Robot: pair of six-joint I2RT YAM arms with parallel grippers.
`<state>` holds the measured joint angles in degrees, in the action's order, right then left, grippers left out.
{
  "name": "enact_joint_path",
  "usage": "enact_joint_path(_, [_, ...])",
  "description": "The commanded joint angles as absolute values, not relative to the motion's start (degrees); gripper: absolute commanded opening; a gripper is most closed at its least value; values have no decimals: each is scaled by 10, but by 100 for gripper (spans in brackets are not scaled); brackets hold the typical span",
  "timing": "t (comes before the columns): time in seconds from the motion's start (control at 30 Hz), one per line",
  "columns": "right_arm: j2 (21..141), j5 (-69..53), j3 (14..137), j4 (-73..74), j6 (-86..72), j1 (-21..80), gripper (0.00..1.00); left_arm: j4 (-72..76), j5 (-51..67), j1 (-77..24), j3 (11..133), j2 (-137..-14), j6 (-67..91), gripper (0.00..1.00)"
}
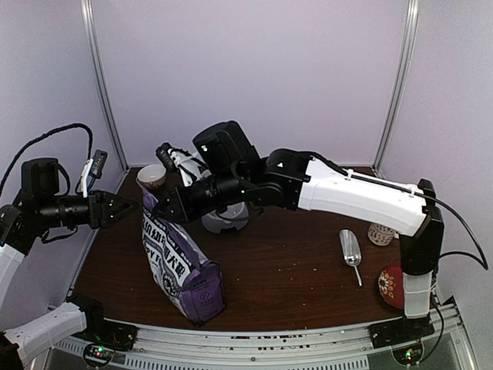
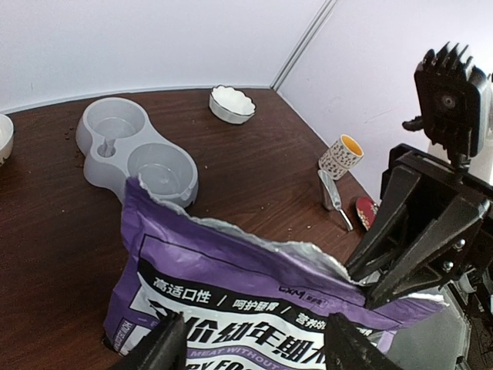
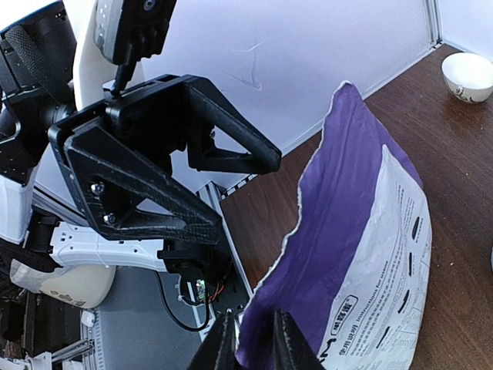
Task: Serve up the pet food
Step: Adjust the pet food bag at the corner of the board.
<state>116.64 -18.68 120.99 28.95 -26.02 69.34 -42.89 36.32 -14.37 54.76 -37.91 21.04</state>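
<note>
The purple pet-food bag (image 1: 181, 262) stands upright at the table's front left, its top torn open. The pet food itself is hidden inside it. My right gripper (image 1: 159, 208) reaches across from the right and is shut on the bag's torn top edge (image 3: 308, 231); the purple wall sits between its fingers (image 3: 223, 347). In the left wrist view that gripper (image 2: 358, 277) pinches the rim at the right. My left gripper (image 1: 127, 209) hovers just left of the bag's top, open, facing the printed side (image 2: 254, 301) without touching it.
A grey double bowl (image 2: 139, 150) (image 1: 226, 220) lies behind the bag, half hidden under my right arm. A metal scoop (image 1: 351, 250) lies at the right beside a patterned cup (image 1: 380, 233) and a red disc (image 1: 391, 284). A white bowl (image 2: 232, 102) sits far back.
</note>
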Motion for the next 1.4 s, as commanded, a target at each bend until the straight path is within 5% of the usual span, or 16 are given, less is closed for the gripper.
enact_joint_path(0.0, [1135,-178,1188,281,-264,682,18,-399,374,-146,545,-380,216,64])
enact_joint_path(0.3, [1120,-186,1149,264,-268,673,1,-398,370,-146,545,-384,220,64])
enact_joint_path(0.67, [1106,-193,1112,242,-281,664,0,-391,377,-147,544,-387,229,60])
enact_joint_path(1.37, [1078,-199,1058,239,-272,654,22,-373,368,-171,541,-390,247,59])
